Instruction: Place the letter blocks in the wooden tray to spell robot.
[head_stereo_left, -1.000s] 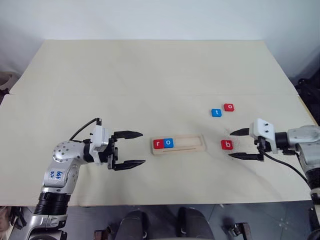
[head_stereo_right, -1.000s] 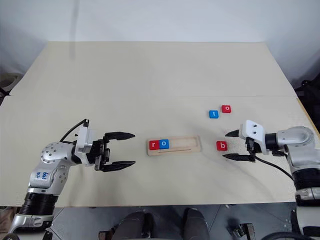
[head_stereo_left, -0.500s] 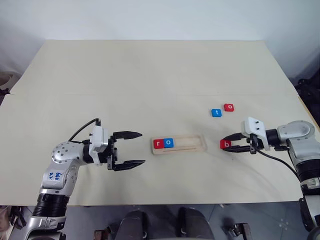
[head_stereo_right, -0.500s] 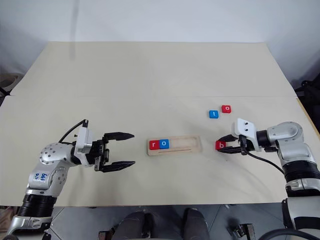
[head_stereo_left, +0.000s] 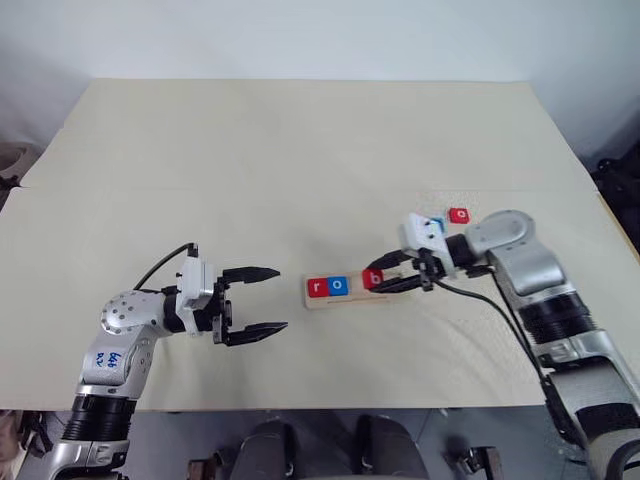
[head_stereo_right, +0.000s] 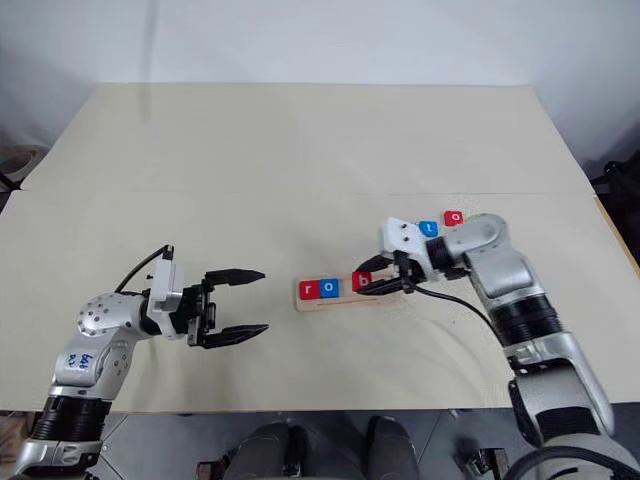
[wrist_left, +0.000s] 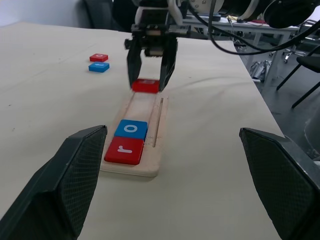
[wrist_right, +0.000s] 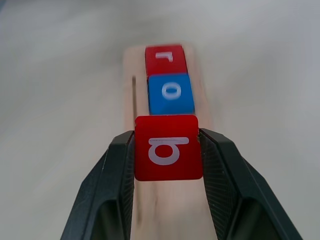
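The wooden tray (head_stereo_left: 350, 300) lies at the table's middle with a red "r" block (head_stereo_left: 317, 287) and a blue "o" block (head_stereo_left: 338, 286) side by side at its left end. My right gripper (head_stereo_left: 378, 279) is shut on the red "b" block (wrist_right: 168, 147) and holds it just over the tray (wrist_left: 156, 150), right beside the blue "o" (wrist_right: 171, 93). A blue "t" block (wrist_left: 99, 67) and a red "o" block (head_stereo_left: 459, 214) lie on the table behind the right arm. Left of the tray, my left gripper (head_stereo_left: 262, 300) stands open and holds nothing.
The pale tabletop (head_stereo_left: 300, 150) stretches far behind the tray. Its front edge runs close below both arms. A black cable (head_stereo_left: 490, 305) trails from the right wrist over the table.
My right gripper shut on the red "b" block on the table and carried it left to over the tray, beside the blue "o". The left arm stayed put.
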